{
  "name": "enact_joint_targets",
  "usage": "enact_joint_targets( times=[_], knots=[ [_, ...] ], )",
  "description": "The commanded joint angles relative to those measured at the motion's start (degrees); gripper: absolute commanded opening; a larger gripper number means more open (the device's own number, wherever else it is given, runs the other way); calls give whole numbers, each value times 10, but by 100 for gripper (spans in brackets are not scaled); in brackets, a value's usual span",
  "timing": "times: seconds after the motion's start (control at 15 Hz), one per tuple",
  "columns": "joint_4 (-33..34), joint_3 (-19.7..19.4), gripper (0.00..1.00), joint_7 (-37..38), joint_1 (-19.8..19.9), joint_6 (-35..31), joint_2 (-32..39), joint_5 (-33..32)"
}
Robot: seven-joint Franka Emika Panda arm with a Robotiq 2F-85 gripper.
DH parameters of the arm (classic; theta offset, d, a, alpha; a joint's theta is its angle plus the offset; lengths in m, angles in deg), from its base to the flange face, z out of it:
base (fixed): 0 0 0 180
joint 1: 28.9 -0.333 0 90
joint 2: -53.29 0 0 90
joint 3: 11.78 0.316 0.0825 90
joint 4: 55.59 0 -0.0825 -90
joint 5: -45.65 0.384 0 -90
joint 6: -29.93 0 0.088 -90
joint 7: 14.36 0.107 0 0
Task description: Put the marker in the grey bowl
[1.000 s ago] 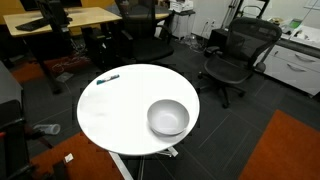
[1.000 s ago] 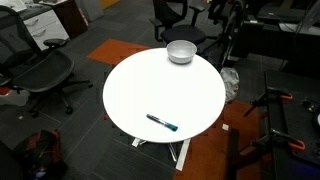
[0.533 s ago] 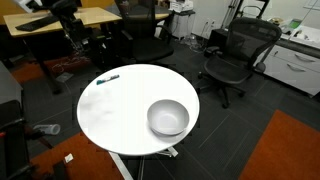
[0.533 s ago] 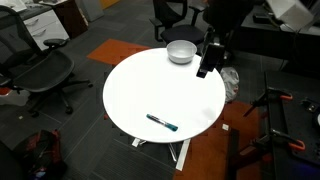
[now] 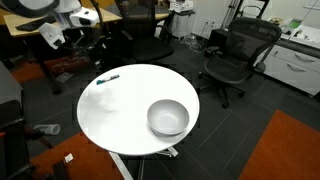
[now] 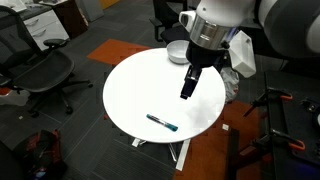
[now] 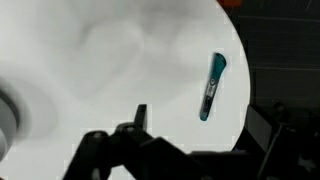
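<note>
The marker (image 5: pixel 107 78) is a thin dark stick with a teal tip, lying near the rim of the round white table (image 5: pixel 120 125). It also shows in an exterior view (image 6: pixel 162 123) and in the wrist view (image 7: pixel 212 86). The grey bowl (image 5: pixel 168 117) stands on the opposite side of the table; in an exterior view (image 6: pixel 176 53) the arm partly hides it. My gripper (image 6: pixel 187 88) hangs above the table between bowl and marker, open and empty. In the wrist view the marker lies just ahead of the spread fingers (image 7: pixel 200 128). The gripper also shows in an exterior view (image 5: pixel 52 37).
Black office chairs (image 5: pixel 235 55) (image 6: pixel 40 72) stand around the table. Wooden desks (image 5: pixel 60 18) are behind it. An orange carpet patch (image 5: pixel 285 145) lies on the dark floor. A black workbench stands next to the table.
The arm has come down over the table, moving only a little sideways. The marker and the bowl have not moved.
</note>
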Motion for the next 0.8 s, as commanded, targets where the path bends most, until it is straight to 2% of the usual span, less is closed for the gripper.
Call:
enact_joint_targets(
  times=[0.0, 0.13, 0.47, 0.73],
  knots=[
    [16, -21, 100, 76, -31, -47, 55, -36],
    [31, -40, 100, 121, -55, -68, 88, -63],
    [85, -119, 100, 236, -156, -66, 160, -139],
    [128, -147, 100, 261, -201, -62, 212, -138]
  ],
)
